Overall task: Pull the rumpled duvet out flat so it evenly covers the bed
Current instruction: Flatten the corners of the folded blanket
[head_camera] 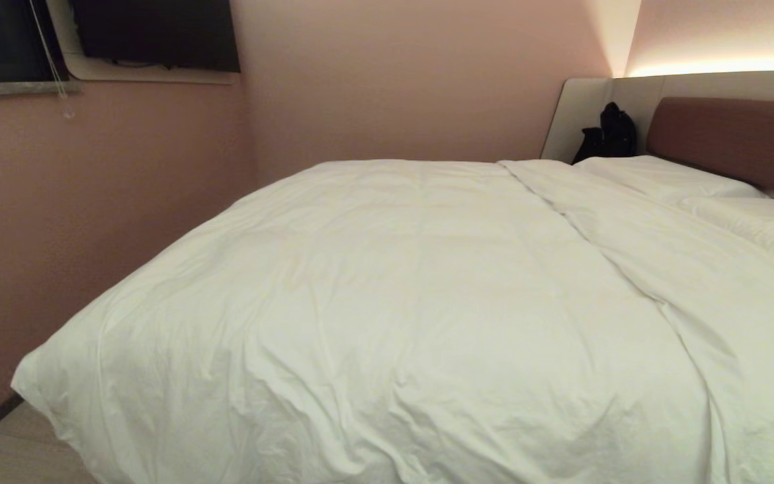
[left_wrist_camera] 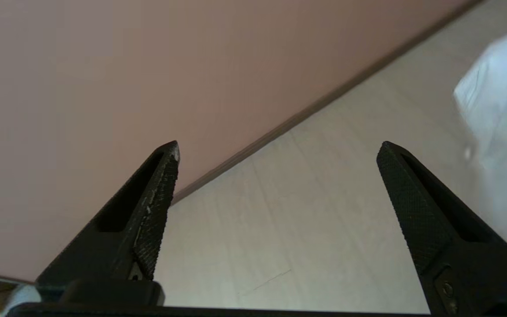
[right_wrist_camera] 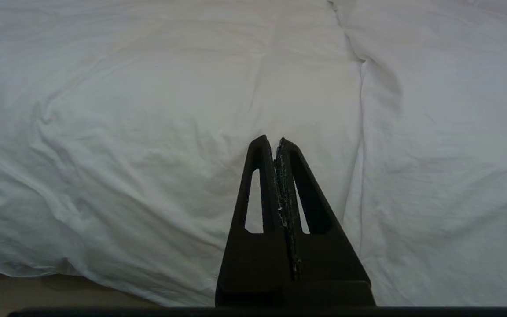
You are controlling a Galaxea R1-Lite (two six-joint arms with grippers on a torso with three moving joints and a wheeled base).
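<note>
Left end effector [left_wrist_camera: 277, 147] gapes over floor [left_wrist_camera: 288, 229] beside wall [left_wrist_camera: 148, 66], duvet [left_wrist_camera: 500, 110].

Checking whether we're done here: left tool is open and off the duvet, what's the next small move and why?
Probably move the left tool to the duvet's edge and close on it: its fingers stand wide apart over pale floor with nothing between them, and though the puffy white duvet already lies spread across the bed up to the pillows, shallow wrinkles are left. The right tool is shut, hovering idle.

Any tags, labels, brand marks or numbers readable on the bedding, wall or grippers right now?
None. No text shows on the duvet, the pillows, the headboard, the black bag, the wall-mounted screen or either gripper.
</note>
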